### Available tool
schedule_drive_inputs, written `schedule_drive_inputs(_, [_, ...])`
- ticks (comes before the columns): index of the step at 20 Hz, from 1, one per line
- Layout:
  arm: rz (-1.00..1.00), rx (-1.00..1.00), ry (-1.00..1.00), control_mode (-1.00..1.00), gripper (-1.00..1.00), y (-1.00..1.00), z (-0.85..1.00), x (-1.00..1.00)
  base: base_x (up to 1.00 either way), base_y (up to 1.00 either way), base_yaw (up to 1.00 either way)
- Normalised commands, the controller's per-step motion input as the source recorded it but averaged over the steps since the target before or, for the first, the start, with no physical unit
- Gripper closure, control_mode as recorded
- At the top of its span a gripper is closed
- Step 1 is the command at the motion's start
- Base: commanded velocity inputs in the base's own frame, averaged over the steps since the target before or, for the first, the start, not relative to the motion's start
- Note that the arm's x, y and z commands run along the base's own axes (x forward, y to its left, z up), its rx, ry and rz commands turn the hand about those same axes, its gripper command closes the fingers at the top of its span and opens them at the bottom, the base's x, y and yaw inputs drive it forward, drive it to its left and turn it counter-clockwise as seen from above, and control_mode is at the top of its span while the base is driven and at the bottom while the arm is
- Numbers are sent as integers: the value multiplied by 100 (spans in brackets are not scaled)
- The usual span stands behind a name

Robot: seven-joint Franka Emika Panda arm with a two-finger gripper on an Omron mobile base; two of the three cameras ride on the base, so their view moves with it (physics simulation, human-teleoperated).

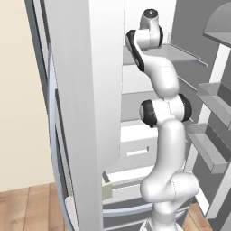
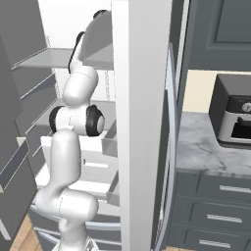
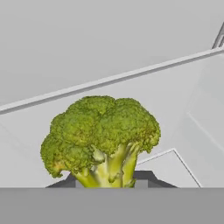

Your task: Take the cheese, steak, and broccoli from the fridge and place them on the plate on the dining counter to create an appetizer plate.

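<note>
End effector (image 3: pixel 105 183): dark tips closed against the stalk of the lumpy yellow-green broccoli floret (image 3: pixel 100 138), holding it | Location: inside the tall white fridge (image 1: pixel 81 90), above a white shelf with a grey front edge | Clearance: door shelves flank the arm on both sides | Arm: reaches up and forward, elbow bent.

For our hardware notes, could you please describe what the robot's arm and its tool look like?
The arm is made of glossy white rounded segments joined by dark, nearly black ring-shaped joints, with a grey cap on its topmost joint. No cables or markings show. The tool shows small dark grey fingertips.
</note>
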Motion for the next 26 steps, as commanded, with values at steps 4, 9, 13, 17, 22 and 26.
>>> schedule_drive_inputs(4, [0, -2, -32, -100, 100, 8, -100, -49, 0, 0, 0])
schedule_drive_inputs(9, [0, -1, -8, -100, 100, 9, -66, -100, 0, 0, 0])
schedule_drive_inputs(13, [0, 0, -5, -100, 100, 6, 3, -100, 0, 0, 0])
schedule_drive_inputs(17, [0, 0, 0, -100, 100, 0, 58, -93, 0, 0, 0])
schedule_drive_inputs(22, [2, 0, 5, -100, 100, 19, 22, -100, 0, 0, 0])
schedule_drive_inputs(26, [5, 0, 9, -100, 100, 40, 4, -100, 0, 0, 0])
